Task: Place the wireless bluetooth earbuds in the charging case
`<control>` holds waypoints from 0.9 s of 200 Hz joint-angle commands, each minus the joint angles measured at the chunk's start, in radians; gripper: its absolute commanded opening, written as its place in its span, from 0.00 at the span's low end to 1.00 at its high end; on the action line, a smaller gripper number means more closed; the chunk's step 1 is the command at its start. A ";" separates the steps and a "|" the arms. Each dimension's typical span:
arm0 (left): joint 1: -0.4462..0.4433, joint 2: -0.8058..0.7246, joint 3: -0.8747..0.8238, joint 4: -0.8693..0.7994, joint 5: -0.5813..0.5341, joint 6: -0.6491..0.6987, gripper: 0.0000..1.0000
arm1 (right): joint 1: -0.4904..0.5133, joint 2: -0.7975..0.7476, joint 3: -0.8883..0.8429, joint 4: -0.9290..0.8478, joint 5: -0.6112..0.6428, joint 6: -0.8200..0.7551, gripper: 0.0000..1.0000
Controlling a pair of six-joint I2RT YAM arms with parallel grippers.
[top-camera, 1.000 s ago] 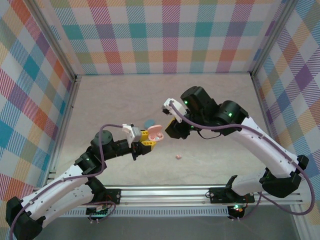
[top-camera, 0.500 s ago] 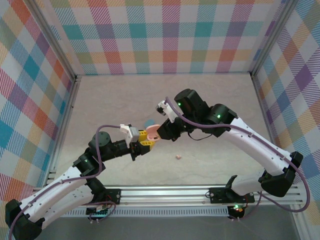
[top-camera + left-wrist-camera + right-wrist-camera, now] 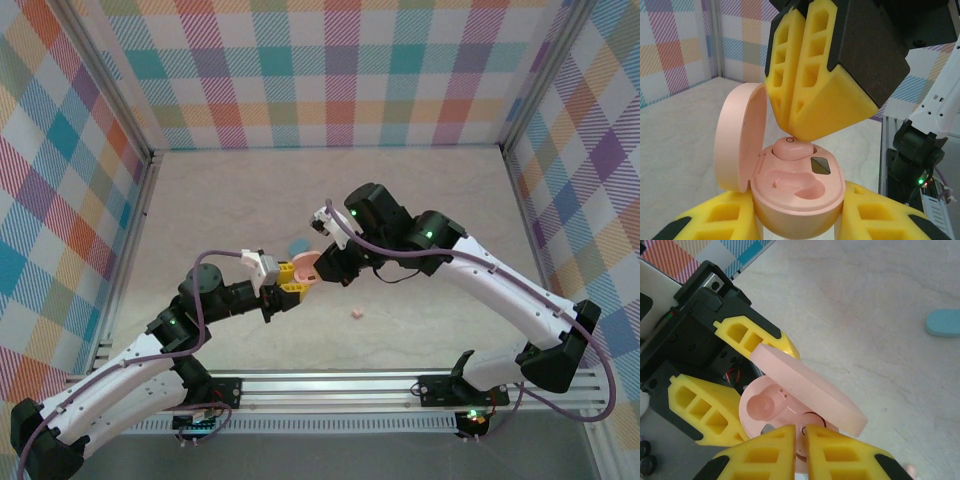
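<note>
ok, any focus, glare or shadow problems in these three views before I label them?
Top external: even, diffuse light, faint shadows, sharp enough that the loose pink earbud reads. Left wrist: pink charging case and right end effector crisp, soft sheen on the lid, no blowout; background wall softer. Right wrist: table and blue case sharp, no glare.

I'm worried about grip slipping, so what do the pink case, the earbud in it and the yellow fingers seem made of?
The pink case: probably smooth matte plastic; soft even sheen, rigid hinged lid. The earbud: likely the same pink plastic, slightly glossier on top. The yellow fingers: seemingly flexible plastic or rubber; dull surface, open ribbed cells.
</note>
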 commanded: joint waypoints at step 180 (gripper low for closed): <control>-0.013 -0.053 -0.020 0.163 -0.096 0.151 0.22 | -0.160 -0.156 -0.048 0.128 -0.131 0.095 0.22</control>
